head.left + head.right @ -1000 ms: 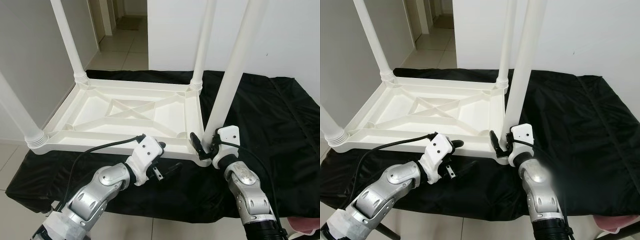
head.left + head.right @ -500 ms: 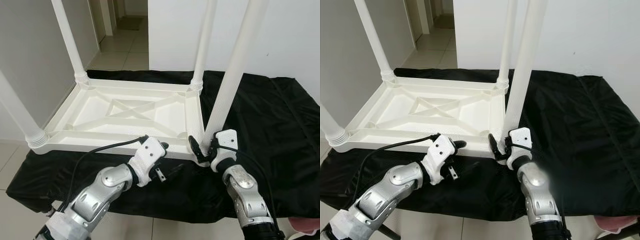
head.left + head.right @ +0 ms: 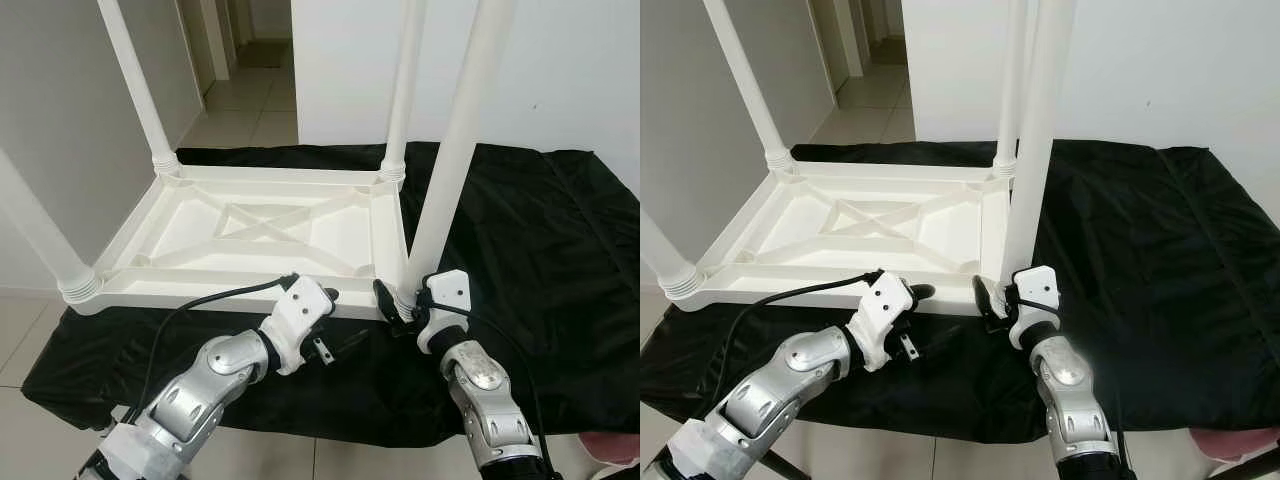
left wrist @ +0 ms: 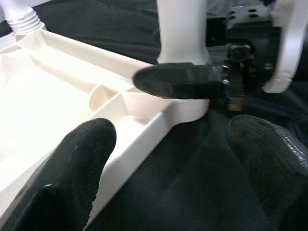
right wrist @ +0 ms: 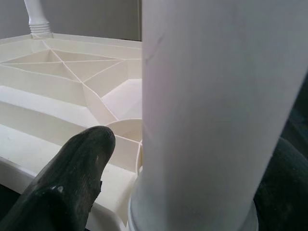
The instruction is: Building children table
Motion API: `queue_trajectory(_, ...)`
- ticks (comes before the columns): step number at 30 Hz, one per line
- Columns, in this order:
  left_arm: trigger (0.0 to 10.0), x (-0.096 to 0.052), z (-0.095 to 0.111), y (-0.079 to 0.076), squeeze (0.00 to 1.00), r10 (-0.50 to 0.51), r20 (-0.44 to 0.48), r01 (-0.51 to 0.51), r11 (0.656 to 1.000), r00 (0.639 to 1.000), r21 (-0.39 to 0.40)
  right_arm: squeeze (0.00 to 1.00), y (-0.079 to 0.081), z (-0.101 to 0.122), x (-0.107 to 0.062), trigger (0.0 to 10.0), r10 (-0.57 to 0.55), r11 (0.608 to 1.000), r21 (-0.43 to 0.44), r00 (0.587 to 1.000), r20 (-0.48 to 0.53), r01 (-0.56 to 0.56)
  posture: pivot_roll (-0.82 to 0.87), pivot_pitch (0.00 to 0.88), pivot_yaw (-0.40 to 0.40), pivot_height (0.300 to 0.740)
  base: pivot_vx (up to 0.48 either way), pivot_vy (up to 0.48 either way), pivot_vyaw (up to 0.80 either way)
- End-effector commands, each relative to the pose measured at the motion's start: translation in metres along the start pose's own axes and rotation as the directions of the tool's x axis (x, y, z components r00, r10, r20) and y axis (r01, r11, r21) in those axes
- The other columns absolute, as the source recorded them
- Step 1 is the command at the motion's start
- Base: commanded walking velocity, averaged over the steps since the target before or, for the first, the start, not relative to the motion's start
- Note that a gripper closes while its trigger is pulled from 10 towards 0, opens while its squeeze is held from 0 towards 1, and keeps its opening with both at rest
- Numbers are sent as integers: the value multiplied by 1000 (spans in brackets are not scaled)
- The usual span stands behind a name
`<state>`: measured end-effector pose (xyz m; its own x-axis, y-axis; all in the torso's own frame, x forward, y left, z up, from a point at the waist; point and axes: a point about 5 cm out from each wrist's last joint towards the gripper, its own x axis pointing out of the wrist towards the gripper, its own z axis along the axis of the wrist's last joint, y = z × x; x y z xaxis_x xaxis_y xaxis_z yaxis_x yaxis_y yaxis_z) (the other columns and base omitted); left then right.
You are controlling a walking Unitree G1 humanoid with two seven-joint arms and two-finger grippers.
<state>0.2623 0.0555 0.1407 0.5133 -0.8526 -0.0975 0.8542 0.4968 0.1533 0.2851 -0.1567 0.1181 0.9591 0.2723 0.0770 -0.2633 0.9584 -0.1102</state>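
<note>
Table top [image 3: 250,235] lies upside down on a black cloth [image 3: 560,250], ribbed underside facing up. The cloth covers a low platform; tiled floor [image 3: 250,105] and a hallway sit behind, white wall [image 3: 560,70] on the right.

Left to right:
- Near-left leg [image 3: 40,235] stands in its corner socket, threaded collar at the base.
- Far-left leg [image 3: 135,90] stands upright in the far-left corner.
- The recessed underside has an X-shaped rib in the centre panel; nothing loose lies in it.
- Left gripper [image 3: 335,325] sits at the near edge of the top, just left of the near-right corner. Fingers [image 4: 77,163] are spread, one over the rim of the top, the other over the cloth. Nothing between them. A black cable [image 3: 200,300] runs from its wrist over the near rim.
- Far-right leg [image 3: 400,90] stands upright in the far-right corner.
- Near-right leg [image 3: 455,150] stands in its corner socket, leaning slightly.
- Right gripper [image 3: 400,300] is at the base of that leg. Fingers [image 5: 72,168] sit either side of the leg, open around it just above the socket. Left wrist view shows one of its black fingers lying across the leg base.

Bottom right corner: a bit of pink object [image 3: 610,448] by the platform, can't tell what it is.
</note>
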Motion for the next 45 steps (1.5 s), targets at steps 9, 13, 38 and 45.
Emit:
queue_trajectory(9,10000,-3,-6,-9,0,-222,-36,223,974,974,31,0,-3,5,1,10000,39,999,-35,999,13,-39,-109,0,80,740,0,0,0)
queue_trajectory(13,10000,-1,-7,-9,0,-247,-48,249,967,968,52,0,-6,11,6,10000,62,997,-38,997,40,-60,-127,0,93,740,0,0,0)
queue_trajectory(38,10000,-3,3,-10,0,-294,-42,296,953,955,60,0,-11,15,17,4510,352,930,-103,936,-17,-352,-101,0,113,740,0,0,0)
queue_trajectory(45,10000,-6,1,-14,0,-294,-48,296,954,955,52,0,-22,10,10,2196,337,936,-93,940,-46,-340,-92,0,111,740,0,0,0)
